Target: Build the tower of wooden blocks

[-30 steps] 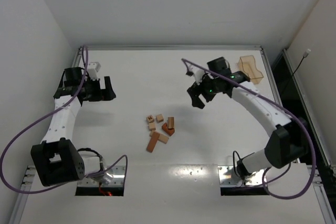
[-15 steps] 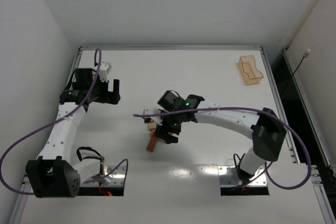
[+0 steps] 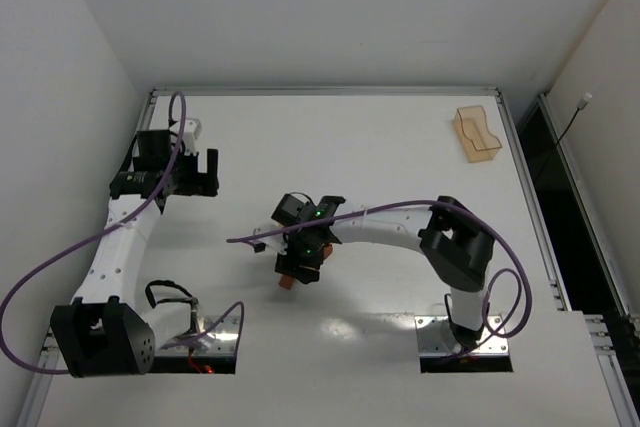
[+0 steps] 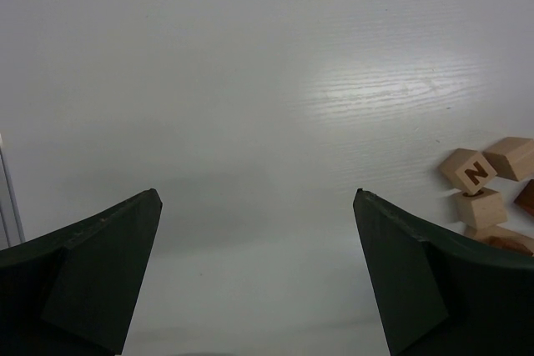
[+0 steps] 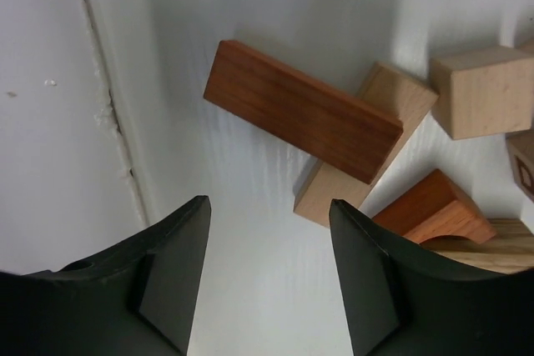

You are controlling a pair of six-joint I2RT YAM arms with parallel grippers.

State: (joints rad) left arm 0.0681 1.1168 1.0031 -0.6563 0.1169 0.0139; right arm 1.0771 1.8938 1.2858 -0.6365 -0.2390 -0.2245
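Note:
The wooden blocks lie loose in a cluster at mid-table, not stacked. In the right wrist view a reddish-orange bar [image 5: 300, 110] rests across a tan bar [image 5: 392, 102], with a tan cube [image 5: 484, 89] and a reddish arch block [image 5: 434, 210] to the right. My right gripper [image 5: 267, 204] is open and empty, hovering low just beside the bars. From above it [image 3: 298, 267] covers most of the cluster; the reddish bar's end [image 3: 287, 283] and part of another reddish block show. My left gripper [image 3: 205, 172] is open and empty, well left of the blocks. Its view [image 4: 254, 198] shows an N-marked cube [image 4: 471, 171] and tan cubes [image 4: 511, 156] at the right edge.
A translucent orange plastic tray [image 3: 477, 134] sits at the back right of the white table [image 3: 380, 147]. A seam line in the table surface [image 5: 92, 81] runs left of the blocks in the right wrist view. White walls enclose the table.
My right arm swung from the back right, near the tray, down to the block cluster at mid-table, then edged left and lower over it. My left arm shifted slightly.

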